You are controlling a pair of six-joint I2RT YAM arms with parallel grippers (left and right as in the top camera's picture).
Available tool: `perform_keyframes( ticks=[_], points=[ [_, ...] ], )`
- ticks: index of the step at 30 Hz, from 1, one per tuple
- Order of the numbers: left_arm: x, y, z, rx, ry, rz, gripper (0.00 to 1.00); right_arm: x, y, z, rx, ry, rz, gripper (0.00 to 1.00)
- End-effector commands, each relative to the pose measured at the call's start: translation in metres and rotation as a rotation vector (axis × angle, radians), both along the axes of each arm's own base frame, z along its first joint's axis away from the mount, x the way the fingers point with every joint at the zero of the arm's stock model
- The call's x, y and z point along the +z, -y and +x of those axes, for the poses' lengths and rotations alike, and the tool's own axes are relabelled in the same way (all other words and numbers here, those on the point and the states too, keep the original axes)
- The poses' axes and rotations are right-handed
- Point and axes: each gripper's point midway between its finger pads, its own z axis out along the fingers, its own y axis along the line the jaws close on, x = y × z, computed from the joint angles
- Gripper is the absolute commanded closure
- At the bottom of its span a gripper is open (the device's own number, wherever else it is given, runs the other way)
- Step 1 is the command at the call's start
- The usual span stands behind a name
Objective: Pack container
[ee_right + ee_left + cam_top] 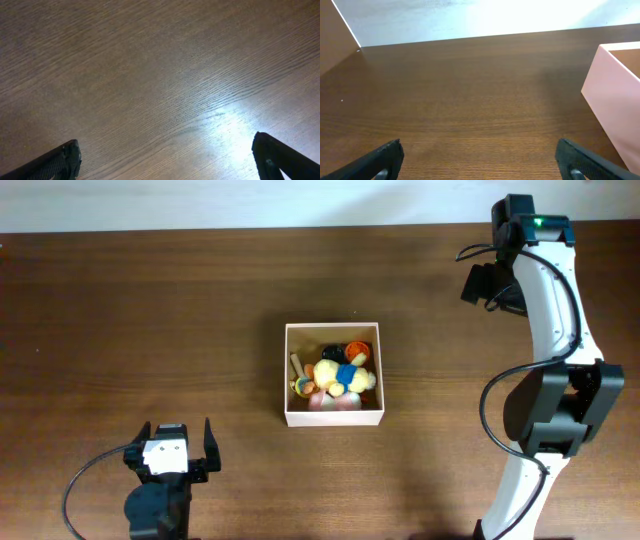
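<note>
Here's the container point(335, 418), square and shallow, sitting mid-counter with its pale pink walls squared up to the counter point(150, 310) edges, and it's loaded: a jumble of small toys point(345, 373), yellow, blue, orange and something black, heaped inside on the tan floor. No loose toy shows anywhere on the wood in the overhead view, so by my read the packing is all but done and the job now is a tidy finish. The left claw point(480, 167) hangs low at the near-left, well apart from the box, fingers spread wide with nothing between them; its wrist view catches only one pale wall of the box off to the right. The right claw point(165, 160) is up at the far right, well clear, also gaping wide and empty over bare wood. To close this out well, I'd say: take a look for anything poking above the rim, since the yellow piece seems to ride high, though I can't tell if it tops the wall. If a nudge is needed, come straight down from above with fingers parted, press lightly, and avoid clipping the thin cardboard wall, which would likely slide or buckle.
</note>
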Motion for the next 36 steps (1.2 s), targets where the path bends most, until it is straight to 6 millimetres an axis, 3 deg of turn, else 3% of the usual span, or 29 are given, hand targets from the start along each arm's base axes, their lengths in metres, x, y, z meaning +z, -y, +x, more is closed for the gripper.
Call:
perform_keyframes(
  ticks=[1,17,24,28,31,36],
  points=[
    [-0.002,-0.003,0.0,0.008,-0.002,0.021,0.01,0.002,0.0,0.0,-0.012,0.008,0.0,0.01],
    [-0.002,-0.003,0.0,0.008,-0.002,0.021,0.01,0.002,0.0,0.0,-0.012,0.008,0.0,0.01],
    [-0.002,-0.003,0.0,0.008,-0.002,0.021,0.01,0.005,-0.012,0.001,0.002,0.025,0.066,0.01],
    [-0.002,-0.003,0.0,0.008,-0.002,0.021,0.01,0.035,-0.014,-0.001,0.014,0.093,0.06,0.01],
    [-0.002,-0.003,0.0,0.008,-0.002,0.021,0.01,0.074,-0.015,-0.003,0.063,0.191,0.044,0.01],
    [-0.002,-0.003,0.0,0.008,-0.002,0.021,0.01,0.148,-0.029,-0.007,0.392,0.334,-0.073,0.01]
  ],
)
